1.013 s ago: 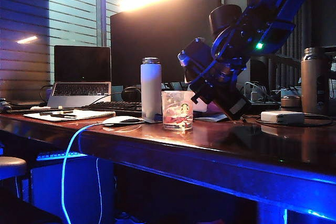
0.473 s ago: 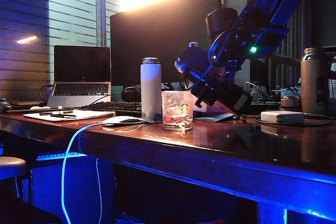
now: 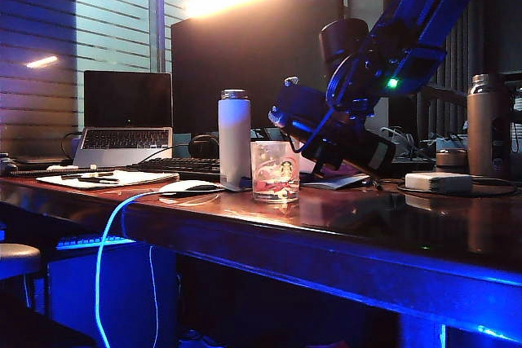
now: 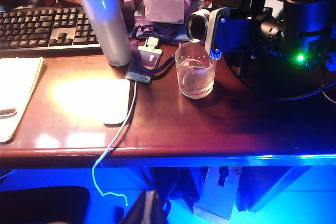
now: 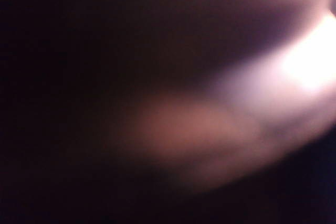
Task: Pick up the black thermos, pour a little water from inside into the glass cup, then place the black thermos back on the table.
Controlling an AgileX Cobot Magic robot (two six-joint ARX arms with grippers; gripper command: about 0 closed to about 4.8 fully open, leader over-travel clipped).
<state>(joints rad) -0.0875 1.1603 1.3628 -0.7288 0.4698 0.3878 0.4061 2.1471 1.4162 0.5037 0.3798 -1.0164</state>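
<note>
The black thermos [image 3: 364,151] hangs tilted almost level over the table [image 3: 342,222], and my right gripper [image 3: 314,124] is shut on it. Its shiny open mouth [image 4: 195,25] sits just above the far rim of the glass cup [image 4: 195,72]. In the left wrist view the right gripper [image 4: 220,27] shows as blue fingers clamped round the thermos neck. The glass cup [image 3: 276,170] stands upright with a little liquid at its bottom. The right wrist view is a dark blur. My left gripper [image 4: 149,209] hangs off the table's front edge, its fingers together and empty.
A white bottle [image 3: 234,136] stands just left of the cup. A bronze flask [image 3: 488,124] and a white box [image 3: 439,181] are at the right. A laptop [image 3: 126,116], keyboard [image 4: 42,27], mouse [image 4: 114,100] and light cable [image 3: 110,226] fill the left side.
The right wrist has rolled and the thermos has tipped from a steep slant to nearly level, its base rising and its mouth moving slightly left over the cup. The cup has not moved.
</note>
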